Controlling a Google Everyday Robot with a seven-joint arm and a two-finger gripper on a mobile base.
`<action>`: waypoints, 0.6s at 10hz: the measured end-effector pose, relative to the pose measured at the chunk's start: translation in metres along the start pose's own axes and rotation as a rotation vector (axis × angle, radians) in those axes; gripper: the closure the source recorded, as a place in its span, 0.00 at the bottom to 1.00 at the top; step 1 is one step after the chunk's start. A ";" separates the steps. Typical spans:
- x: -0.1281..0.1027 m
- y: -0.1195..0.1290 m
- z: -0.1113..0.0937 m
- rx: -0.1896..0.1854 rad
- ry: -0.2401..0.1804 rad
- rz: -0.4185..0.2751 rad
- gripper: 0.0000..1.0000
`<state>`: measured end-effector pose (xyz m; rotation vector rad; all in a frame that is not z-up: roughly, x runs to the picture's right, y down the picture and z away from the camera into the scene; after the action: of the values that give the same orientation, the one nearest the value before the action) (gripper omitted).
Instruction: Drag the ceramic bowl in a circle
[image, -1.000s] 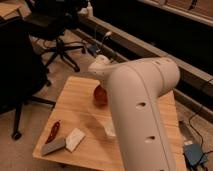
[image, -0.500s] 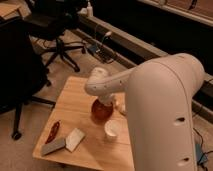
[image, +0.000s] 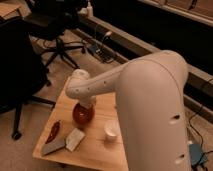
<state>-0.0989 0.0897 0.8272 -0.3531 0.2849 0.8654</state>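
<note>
1. Gripper (image: 84, 105): at the end of the white arm (image: 150, 95), directly above the ceramic bowl (image: 80, 116) and reaching down to its rim. The wrist housing covers it, so whether it is apart, together or clamped cannot be told
2. Ceramic bowl: glossy orange-red, above the wooden table (image: 95, 152), under the wrist. Whether it is clamped in the gripper cannot be told, as any contact point is hidden
3. White cup (image: 111, 131): upright, frame-right of the bowl and a little nearer the camera; near it but apart
4. Red-handled tool (image: 54, 131): lying flat, frame-left of the bowl and slightly nearer the camera, apart from it
5. Pale flat pad (image: 75, 138): just in front of the bowl. A grey flat piece (image: 52, 147) lies just beside the pad, on the side away from the bowl
6. Arm: its large white shell fills the frame to the right of the bowl, and the forearm runs leftward to end above it
7. Office chair (image: 59, 35): on the floor behind the bowl, well apart from it
</note>
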 end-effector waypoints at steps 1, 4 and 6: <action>-0.018 0.018 -0.002 -0.018 -0.023 -0.043 1.00; -0.065 0.040 0.010 -0.024 -0.056 -0.107 1.00; -0.095 0.039 0.021 -0.005 -0.065 -0.108 1.00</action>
<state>-0.1859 0.0565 0.8752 -0.3413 0.2018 0.7694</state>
